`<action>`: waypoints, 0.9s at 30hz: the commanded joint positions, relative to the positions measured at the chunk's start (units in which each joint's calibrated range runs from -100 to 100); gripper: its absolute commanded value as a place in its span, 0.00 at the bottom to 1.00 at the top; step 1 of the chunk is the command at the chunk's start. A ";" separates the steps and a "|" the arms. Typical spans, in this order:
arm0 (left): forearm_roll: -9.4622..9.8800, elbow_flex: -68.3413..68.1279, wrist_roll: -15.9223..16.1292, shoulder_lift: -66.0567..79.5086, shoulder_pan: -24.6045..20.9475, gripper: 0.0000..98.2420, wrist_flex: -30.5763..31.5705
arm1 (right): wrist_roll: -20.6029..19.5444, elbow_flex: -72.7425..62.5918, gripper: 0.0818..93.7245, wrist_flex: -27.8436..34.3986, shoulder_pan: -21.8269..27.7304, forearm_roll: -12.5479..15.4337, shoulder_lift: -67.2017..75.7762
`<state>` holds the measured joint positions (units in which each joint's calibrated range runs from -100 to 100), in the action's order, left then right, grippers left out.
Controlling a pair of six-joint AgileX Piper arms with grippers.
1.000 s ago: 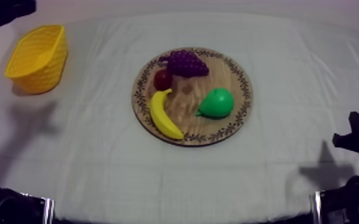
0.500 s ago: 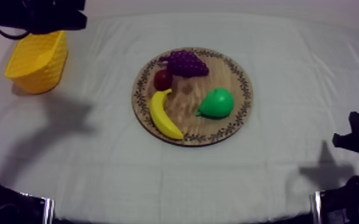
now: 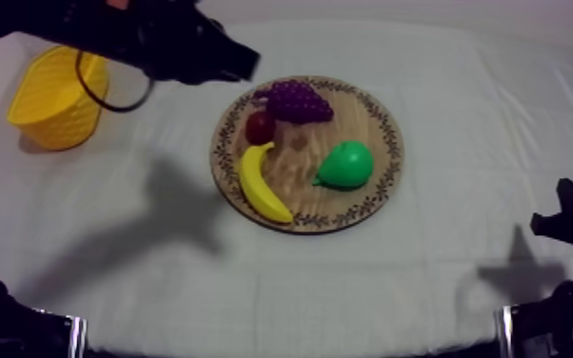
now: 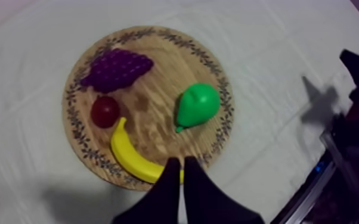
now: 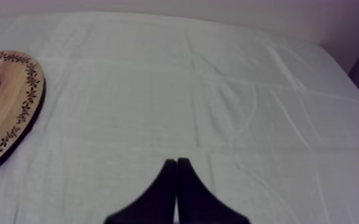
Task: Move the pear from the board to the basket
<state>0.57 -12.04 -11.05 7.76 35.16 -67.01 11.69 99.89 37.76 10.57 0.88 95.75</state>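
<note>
The green pear (image 3: 345, 165) lies on the right half of the round wooden board (image 3: 378, 112), stalk end pointing toward the banana. My left gripper (image 3: 249, 64) hangs above the cloth just beyond the board's upper left rim, between the board and the yellow basket (image 3: 60, 95). In the left wrist view its fingers (image 4: 180, 165) lie together as a narrow wedge over the board's rim near the banana (image 4: 129, 156), apart from the pear (image 4: 197, 105). My right gripper (image 5: 176, 162) is shut on nothing over bare cloth, to the right of the board (image 5: 25, 83).
On the board's left half lie a banana (image 3: 260, 183), a bunch of grapes (image 3: 297, 100) and a small red fruit (image 3: 260, 127). The basket stands at the table's far left corner. My right arm (image 3: 568, 228) sits low at the right edge.
My left arm has swung in from the far left corner, past the basket, toward the board's upper left rim. Its shadow has followed across the cloth. The fruit and right arm are unchanged.
</note>
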 commanded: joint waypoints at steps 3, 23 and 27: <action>0.90 5.12 1.92 -3.88 2.79 0.00 -1.44 | 0.01 0.00 0.00 -0.02 0.00 0.02 0.00; 6.40 20.90 7.79 -17.28 7.59 0.82 -12.44 | 0.01 0.00 0.00 -0.02 0.00 0.02 0.00; 6.51 22.92 8.74 -20.92 7.58 0.93 -13.77 | 0.01 0.00 0.00 -0.02 0.00 0.02 0.00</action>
<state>7.09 10.35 -2.53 -11.95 42.77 -80.44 11.62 99.89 37.76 10.57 0.93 95.75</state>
